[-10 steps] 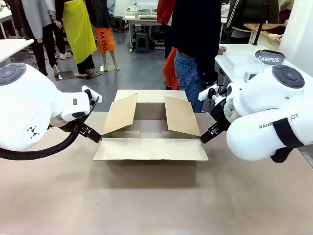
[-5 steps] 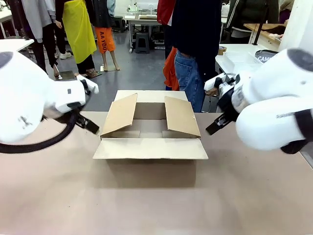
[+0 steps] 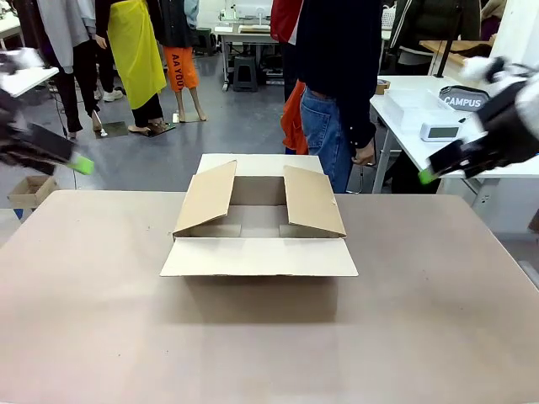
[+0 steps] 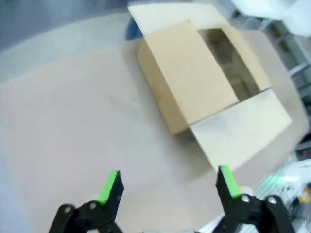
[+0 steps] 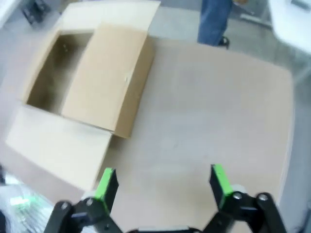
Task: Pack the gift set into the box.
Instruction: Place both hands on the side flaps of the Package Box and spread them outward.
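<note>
Hovering high over the table (image 3: 93,337), my left gripper (image 4: 167,180) has its fingers spread wide, and between its green pads (image 4: 108,187) I see only bare tabletop. My right gripper (image 5: 160,182) is just as wide and holds nothing. From the front, both grippers are blurred at the outer edges of the picture, well apart from the box (image 3: 253,290), one on each side of it.

The box sits mid-table with its opening facing up. Its long axis runs across the table from my left to my right, so a long wall faces me. The near flap (image 3: 257,257) is folded out flat toward me, and the far flap (image 3: 221,162) lies back toward the person (image 3: 333,84) standing at the far side. The two side flaps (image 3: 206,198) slant inward over the opening, with a gap between them down the middle. Through that gap I can see brown cardboard inside the box.
</note>
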